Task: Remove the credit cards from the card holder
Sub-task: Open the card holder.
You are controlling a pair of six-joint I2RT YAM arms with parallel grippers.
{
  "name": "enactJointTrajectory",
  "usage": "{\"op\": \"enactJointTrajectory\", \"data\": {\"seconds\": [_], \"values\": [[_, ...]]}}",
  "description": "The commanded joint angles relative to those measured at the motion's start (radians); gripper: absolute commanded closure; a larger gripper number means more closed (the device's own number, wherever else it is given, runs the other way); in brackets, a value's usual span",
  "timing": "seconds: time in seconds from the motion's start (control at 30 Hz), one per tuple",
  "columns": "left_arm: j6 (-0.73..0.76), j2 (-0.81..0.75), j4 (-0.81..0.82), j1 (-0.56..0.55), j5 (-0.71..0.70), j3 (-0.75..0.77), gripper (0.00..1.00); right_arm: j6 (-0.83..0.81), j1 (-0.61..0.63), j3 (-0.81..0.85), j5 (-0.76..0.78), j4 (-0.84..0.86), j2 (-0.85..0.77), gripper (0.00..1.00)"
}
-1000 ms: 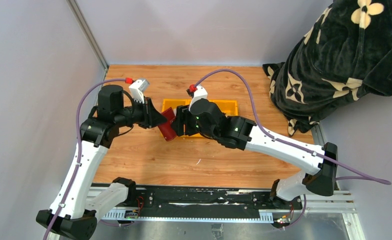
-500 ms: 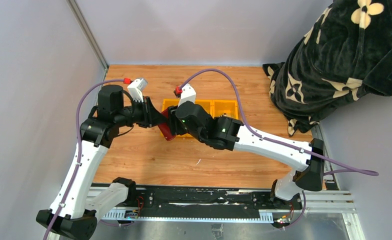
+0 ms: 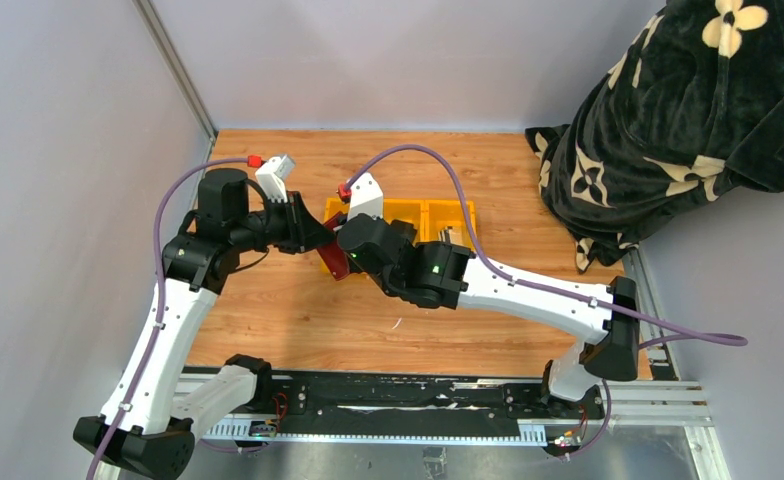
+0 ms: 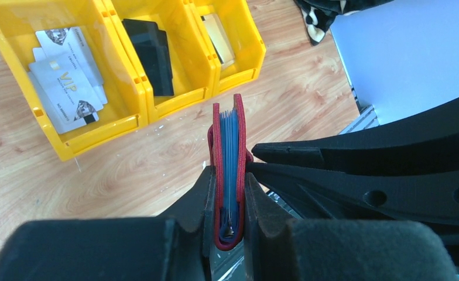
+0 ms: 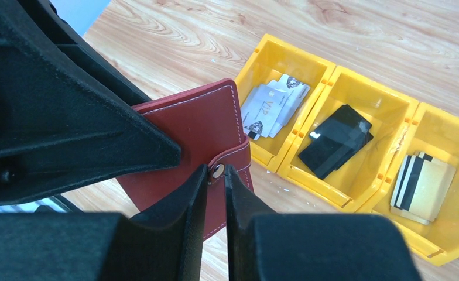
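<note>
My left gripper [image 3: 318, 238] is shut on the maroon card holder [image 3: 335, 260] and holds it edge-up above the table. In the left wrist view the holder [image 4: 237, 134] sits between my fingertips [image 4: 228, 175], its blue-grey sleeves [image 4: 229, 146] showing. My right gripper [image 3: 348, 240] meets it from the right. In the right wrist view its fingertips [image 5: 216, 171] pinch the closure tab [image 5: 233, 158] at the snap on the holder [image 5: 186, 123]. Silvery-grey cards [image 5: 271, 108], a black card [image 5: 335, 140] and tan-gold cards [image 5: 423, 178] lie in the yellow tray [image 5: 326, 196].
The yellow three-compartment tray [image 3: 458, 208] stands on the wooden table just behind both grippers; it also shows in the left wrist view [image 4: 174, 105]. A black floral blanket [image 3: 668, 110] is heaped at the back right. A grey wall runs along the left.
My right gripper has turned and closed on the card holder's tab. The left arm has held still with the holder.
</note>
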Motion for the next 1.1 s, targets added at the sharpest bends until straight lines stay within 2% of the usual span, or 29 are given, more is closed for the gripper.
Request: {"op": "enactJointTrajectory", "data": {"seconds": [0.0, 0.17, 0.5, 0.73, 0.77, 0.8, 0.87, 0.93, 1.07], "values": [[-0.022, -0.021, 0.011, -0.004, 0.067, 0.016, 1.00, -0.047, -0.009, 0.014, 0.147, -0.052, 0.027, 0.84], [-0.021, -0.026, 0.010, -0.004, 0.069, 0.011, 1.00, -0.063, -0.013, 0.011, 0.180, -0.053, 0.021, 1.00], [0.005, -0.030, -0.006, -0.004, 0.064, 0.019, 1.00, -0.035, -0.053, -0.070, 0.174, -0.053, -0.063, 1.00], [0.025, -0.029, -0.011, -0.004, 0.069, 0.024, 1.00, -0.005, -0.107, -0.152, 0.070, -0.022, -0.143, 1.00], [0.033, -0.029, -0.014, -0.003, 0.069, 0.024, 1.00, -0.010, -0.109, -0.171, 0.048, -0.005, -0.161, 0.95], [0.043, -0.029, -0.019, -0.004, 0.070, 0.026, 1.00, -0.028, -0.113, -0.199, -0.004, 0.020, -0.182, 0.78], [0.071, -0.028, -0.029, -0.004, 0.078, 0.030, 1.00, -0.040, -0.129, -0.231, -0.111, 0.065, -0.225, 0.55], [0.096, -0.026, -0.036, -0.004, 0.084, 0.035, 1.00, -0.017, -0.175, -0.274, -0.308, 0.107, -0.279, 0.33], [0.094, -0.017, -0.037, -0.004, 0.133, 0.052, 1.00, 0.024, -0.221, -0.396, -0.559, 0.215, -0.393, 0.22]]}}
